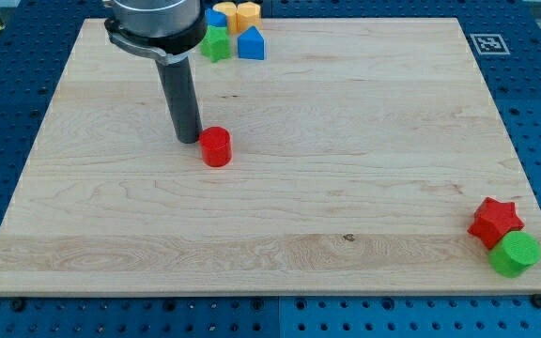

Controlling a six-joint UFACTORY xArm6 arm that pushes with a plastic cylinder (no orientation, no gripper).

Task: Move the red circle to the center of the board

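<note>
The small red plastic circle block [216,146] stands left of the middle of the wooden board [346,188]. It looks light, stiff and easy to slide. My tip [188,140] holds nothing and is just beside its upper left side; pushing from the left seems best.

The rod [178,94] does not hide the green block [216,43].
</note>
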